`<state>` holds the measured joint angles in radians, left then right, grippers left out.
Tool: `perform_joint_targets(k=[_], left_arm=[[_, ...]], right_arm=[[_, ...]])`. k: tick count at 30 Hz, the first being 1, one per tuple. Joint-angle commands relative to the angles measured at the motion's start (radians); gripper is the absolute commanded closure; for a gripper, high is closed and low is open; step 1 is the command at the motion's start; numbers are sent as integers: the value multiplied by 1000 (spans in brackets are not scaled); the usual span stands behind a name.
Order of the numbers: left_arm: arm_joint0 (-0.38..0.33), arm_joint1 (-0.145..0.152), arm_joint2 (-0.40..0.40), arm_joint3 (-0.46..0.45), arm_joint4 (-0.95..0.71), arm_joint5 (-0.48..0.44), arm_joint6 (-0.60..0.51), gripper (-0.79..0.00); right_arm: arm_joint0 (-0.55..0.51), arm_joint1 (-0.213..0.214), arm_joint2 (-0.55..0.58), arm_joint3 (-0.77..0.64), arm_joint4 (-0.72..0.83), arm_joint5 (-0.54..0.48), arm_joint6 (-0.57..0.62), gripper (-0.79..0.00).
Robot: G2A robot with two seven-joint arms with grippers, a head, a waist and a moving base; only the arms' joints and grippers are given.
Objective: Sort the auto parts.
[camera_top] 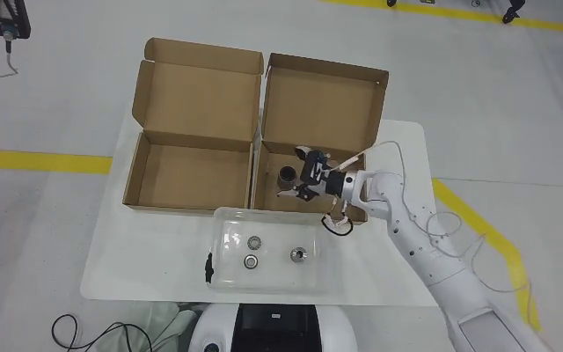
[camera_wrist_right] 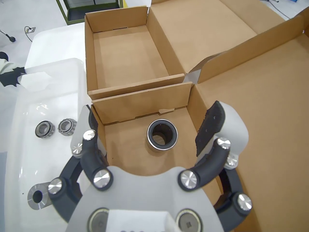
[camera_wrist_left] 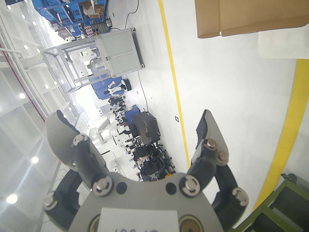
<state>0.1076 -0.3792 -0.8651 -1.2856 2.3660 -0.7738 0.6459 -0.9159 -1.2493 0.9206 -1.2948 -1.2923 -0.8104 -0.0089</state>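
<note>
**Right arm.** The right gripper (camera_wrist_right: 152, 109) hung over the right-hand box (camera_wrist_right: 142, 102). Its jaws were spread wide and it held nothing. Below the gap a metal sleeve (camera_wrist_right: 162, 135) with a dark lining stood on end on the box floor, bore upward, touching neither finger. In my judgement that upright position marks a deliberate deposit. The wide opening keeps the pads clear of the part.

**Left arm.** The left gripper (camera_wrist_left: 131, 119) was likewise fully open and empty. It pointed out across the workshop floor, away from the work. I judge it to be held clear so that it does not crowd the other arm.

**Parts awaiting sorting.** The clear tray (camera_wrist_right: 48, 73) sat on the white table (camera_top: 405, 150), just in front of both boxes. It held two tapered bearings (camera_wrist_right: 44, 129) side by side and a flat metal ring (camera_wrist_right: 37, 196) well apart from them.

**Receiving boxes.** The left-hand box (camera_wrist_right: 128, 59) had its lid back, abutted the right-hand one, and showed a bare floor. I judge it to be reserved for a different kind of part, probably the bearings.

**Progress.** One part appeared to be sorted, with three left to do.
</note>
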Motion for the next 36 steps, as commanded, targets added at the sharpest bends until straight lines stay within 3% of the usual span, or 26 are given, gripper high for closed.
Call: perform_joint_targets(k=[1, 9, 18, 36], left_arm=[[0, 0, 0, 0, 0, 0, 0, -785], [0, 0, 0, 0, 0, 0, 0, -785], [0, 0, 0, 0, 0, 0, 0, -785], [0, 0, 0, 0, 0, 0, 0, -785]], right_arm=[[-50, 12, 32, -81, 13, 0, 27, -785], [-198, 50, 123, -302, 34, -28, 95, -785], [-344, 84, 223, -456, -2, -47, 68, -785], [-347, 85, 226, -458, -3, -49, 64, -785]])
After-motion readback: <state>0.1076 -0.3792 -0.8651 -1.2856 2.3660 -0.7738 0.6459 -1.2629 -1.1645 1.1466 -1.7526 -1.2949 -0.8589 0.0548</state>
